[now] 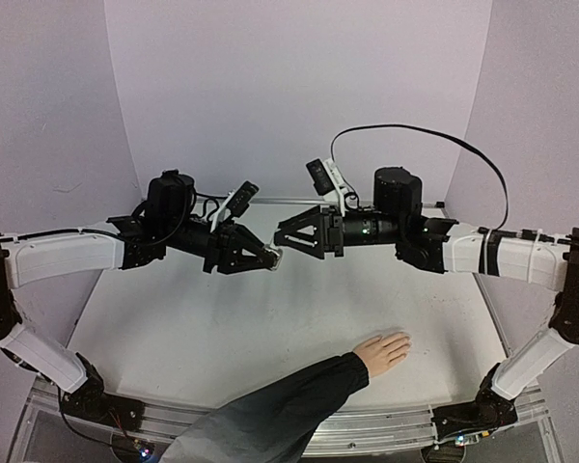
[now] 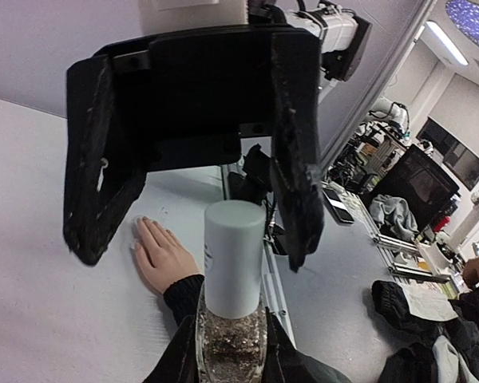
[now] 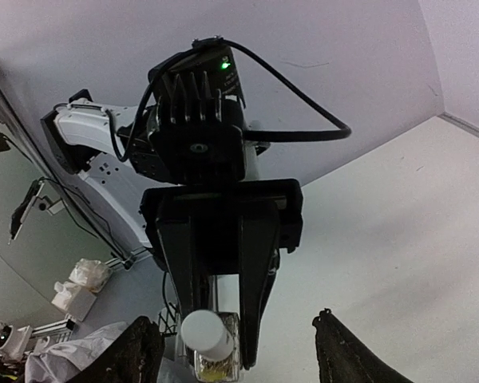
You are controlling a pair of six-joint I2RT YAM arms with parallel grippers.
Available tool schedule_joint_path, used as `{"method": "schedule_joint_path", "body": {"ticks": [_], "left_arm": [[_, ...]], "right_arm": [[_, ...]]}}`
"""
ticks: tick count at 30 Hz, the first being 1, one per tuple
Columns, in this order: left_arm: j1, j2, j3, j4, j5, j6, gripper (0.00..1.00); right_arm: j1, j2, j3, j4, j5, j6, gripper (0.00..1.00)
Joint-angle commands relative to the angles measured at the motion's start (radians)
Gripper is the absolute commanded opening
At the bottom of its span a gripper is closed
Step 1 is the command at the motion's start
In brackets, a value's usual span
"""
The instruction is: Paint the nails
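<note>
Nails lie low at 5 o'clock from the raised grippers, on the right arm's side.
The hand rests flat on the table, fingers pointing to 2 o'clock. Farther back, in mid-air, the left gripper clamps the glass bottle, its white cap aimed at 3 o'clock toward the right gripper, whose jaws are parted and hold nothing.

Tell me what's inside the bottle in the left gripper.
Silvery glitter shows through the clear glass bottle in the left gripper. Its white cap covers the neck; any brush inside cannot be seen.
</note>
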Motion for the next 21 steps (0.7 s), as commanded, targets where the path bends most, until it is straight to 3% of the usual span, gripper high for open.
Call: {"method": "schedule_joint_path", "body": {"ticks": [1, 4, 9, 17, 19, 21], "left_arm": [[-0.013, 0.009, 0.064, 0.061, 0.091, -0.007, 0.0], [-0.013, 0.015, 0.067, 0.06, 0.098, -0.008, 0.0], [-0.014, 0.028, 0.073, 0.061, 0.101, -0.01, 0.0], [-0.012, 0.024, 0.075, 0.062, 0.064, 0.0, 0.0], [-0.012, 0.016, 0.068, 0.063, 0.018, 0.004, 0.0], [-0.01, -0.002, 0.046, 0.061, -0.101, 0.01, 0.0]], "right_arm": [[0.002, 0.025, 0.046, 0.146, -0.193, 0.036, 0.56], [0.003, 0.027, 0.042, 0.178, -0.205, 0.047, 0.41], [0.004, 0.052, 0.055, 0.202, -0.244, 0.061, 0.23], [0.01, 0.078, 0.062, 0.204, -0.285, 0.054, 0.1], [0.01, 0.077, 0.06, 0.203, -0.275, 0.053, 0.02], [0.011, 0.074, 0.057, 0.195, -0.252, 0.047, 0.0]]}}
